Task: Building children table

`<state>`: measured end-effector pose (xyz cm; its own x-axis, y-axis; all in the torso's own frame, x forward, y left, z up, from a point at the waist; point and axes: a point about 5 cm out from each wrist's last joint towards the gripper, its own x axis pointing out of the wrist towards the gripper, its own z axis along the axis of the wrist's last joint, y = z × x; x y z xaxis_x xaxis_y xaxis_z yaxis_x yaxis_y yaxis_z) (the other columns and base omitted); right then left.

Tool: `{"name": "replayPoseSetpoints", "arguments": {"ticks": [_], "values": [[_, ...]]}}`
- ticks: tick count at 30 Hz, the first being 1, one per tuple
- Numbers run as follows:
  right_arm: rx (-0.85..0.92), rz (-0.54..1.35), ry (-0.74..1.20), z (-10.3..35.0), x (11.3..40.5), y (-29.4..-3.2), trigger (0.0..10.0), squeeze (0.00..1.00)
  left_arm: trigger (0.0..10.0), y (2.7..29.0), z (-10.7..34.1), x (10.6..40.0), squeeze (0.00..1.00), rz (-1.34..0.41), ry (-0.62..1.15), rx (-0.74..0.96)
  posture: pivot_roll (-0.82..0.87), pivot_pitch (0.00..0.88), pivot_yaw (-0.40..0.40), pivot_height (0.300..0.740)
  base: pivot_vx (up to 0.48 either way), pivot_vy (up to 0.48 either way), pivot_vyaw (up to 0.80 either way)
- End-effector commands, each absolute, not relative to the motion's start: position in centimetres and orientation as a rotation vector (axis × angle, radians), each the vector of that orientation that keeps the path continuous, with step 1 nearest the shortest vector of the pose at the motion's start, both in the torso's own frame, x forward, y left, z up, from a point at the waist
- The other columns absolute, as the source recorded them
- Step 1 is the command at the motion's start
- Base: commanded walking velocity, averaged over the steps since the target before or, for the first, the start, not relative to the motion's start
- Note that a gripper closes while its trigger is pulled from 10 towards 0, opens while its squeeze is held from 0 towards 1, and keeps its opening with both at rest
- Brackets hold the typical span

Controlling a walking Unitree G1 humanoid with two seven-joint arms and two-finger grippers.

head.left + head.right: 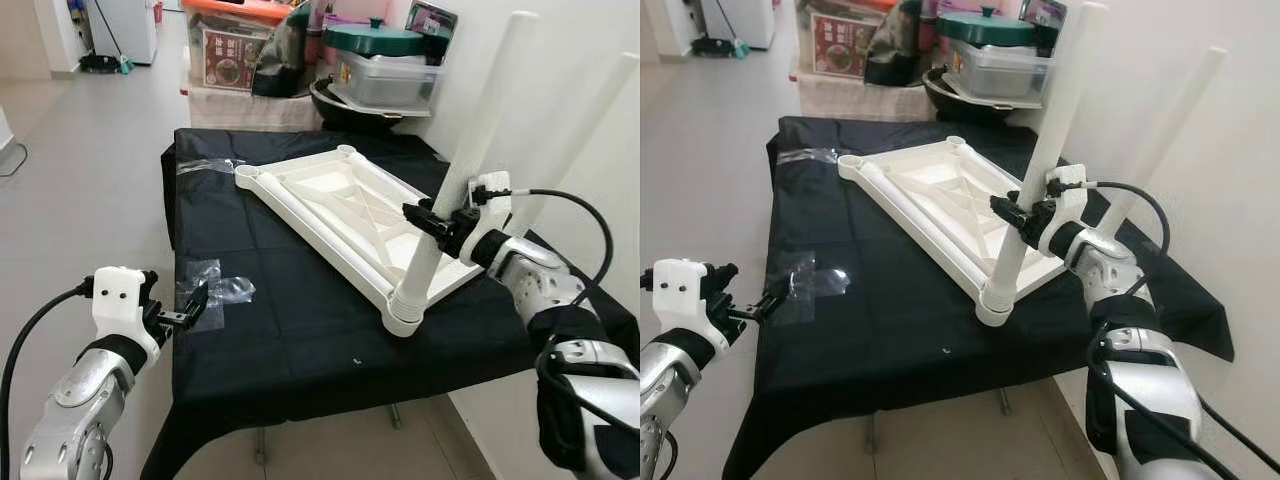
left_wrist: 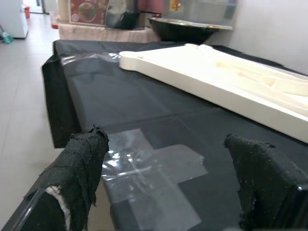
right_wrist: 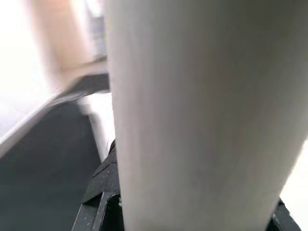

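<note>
Here, your tabletop (image 1: 300, 330) wears a black cloth, with clear tape patches (image 1: 215, 285) near its left edge; grey tile floor (image 1: 90, 180) on the left, boxes and a lidded pot (image 1: 375, 40) behind, white wall at right. The white children's table top (image 1: 330, 205) lies upside down, tilted. One leg (image 1: 465, 175) stands in its near corner socket. Left tool (image 1: 190, 305) hovers open, holding nothing, at the cloth's left edge. Right tool (image 1: 432, 222) is clamped round that leg at mid-height.
</note>
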<state>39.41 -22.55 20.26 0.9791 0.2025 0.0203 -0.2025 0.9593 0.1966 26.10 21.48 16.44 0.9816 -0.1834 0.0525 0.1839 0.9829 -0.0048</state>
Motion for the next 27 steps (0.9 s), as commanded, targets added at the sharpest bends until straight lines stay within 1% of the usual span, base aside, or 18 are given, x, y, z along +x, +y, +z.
{"name": "replayPoseSetpoints", "arguments": {"ticks": [1,2,4,5,6,7,10,11,14,18,20,22,23,25,27], "values": [[0.207,-0.012,0.016,18.5,38.6,-23.6,0.0,0.0,10.0,21.6,16.0,26.0,0.0,-0.179,-0.035,0.007,0.17,0.0,-0.161,0.74,0.0,0.0,0.0],[0.207,-0.012,0.016,18.5,38.6,-23.6,0.0,0.0,10.0,21.6,16.0,26.0,0.0,-0.179,-0.035,0.007,0.17,0.0,-0.161,0.74,0.0,0.0,0.0],[0.232,-0.138,-0.002,17.2,37.2,-22.7,0.0,0.0,10.0,21.6,15.9,25.9,0.0,-0.178,-0.033,0.008,0.16,0.0,-0.154,0.74,0.0,0.0,0.0],[0.232,-0.138,-0.002,17.2,37.2,-22.7,0.0,0.0,10.0,21.6,15.9,25.9,0.0,-0.178,-0.033,0.008,0.16,0.0,-0.154,0.74,0.0,0.0,0.0],[0.239,-0.194,-0.005,16.5,36.3,-22.1,0.0,0.0,10.0,21.6,15.9,25.9,0.0,-0.18,-0.033,0.012,0.16,0.0,-0.154,0.74,0.0,0.0,0.0],[0.239,-0.194,-0.005,16.5,36.3,-22.1,0.0,0.0,10.0,21.6,15.9,25.9,0.0,-0.18,-0.033,0.012,0.16,0.0,-0.154,0.74,0.0,0.0,0.0],[0.2,-0.236,-0.037,15.3,34.2,-20.1,0.0,0.0,10.0,21.6,15.9,26.0,0.0,-0.184,-0.033,0.021,0.15,0.0,-0.141,0.74,0.0,0.0,0.0],[0.2,-0.236,-0.037,15.3,34.2,-20.1,0.0,0.0,10.0,21.6,15.9,26.0,0.0,-0.184,-0.033,0.021,0.15,0.0,-0.141,0.74,0.0,0.0,0.0],[0.13,-0.254,-0.013,14.8,33.6,-19.0,0.0,0.0,10.0,21.6,15.8,26.2,0.0,-0.187,-0.031,0.023,0.14,0.0,-0.139,0.74,0.0,0.0,0.0],[0.106,-0.276,0.019,14.6,33.9,-18.7,0.0,0.0,10.0,21.5,15.8,26.3,0.0,-0.189,-0.031,0.022,0.14,0.0,-0.144,0.74,0.0,0.0,0.0],[0.128,-0.194,0.056,14.6,34.5,-17.7,0.0,0.0,10.0,21.3,15.7,26.4,0.0,-0.19,-0.033,0.018,0.15,0.0,-0.152,0.74,0.0,0.0,0.0],[0.183,-0.017,0.073,14.9,35.3,-16.4,0.0,0.0,10.0,21.1,15.6,26.3,0.0,-0.191,-0.032,0.013,0.15,0.0,-0.156,0.74,0.0,0.0,0.0],[0.183,-0.017,0.073,14.9,35.3,-16.4,0.0,0.0,10.0,21.1,15.6,26.3,0.0,-0.191,-0.032,0.013,0.15,0.0,-0.156,0.74,0.0,0.0,0.0],[0.215,0.12,0.09,15.3,35.8,-15.7,0.0,0.0,10.0,21.1,15.5,26.1,0.0,-0.191,-0.029,0.012,0.15,0.0,-0.162,0.74,0.0,0.0,0.0],[0.213,0.152,0.085,15.7,35.9,-15.8,0.0,0.0,10.0,21.2,15.5,26.1,0.0,-0.189,-0.028,0.011,0.15,0.0,-0.163,0.74,0.0,0.0,0.0]]}}
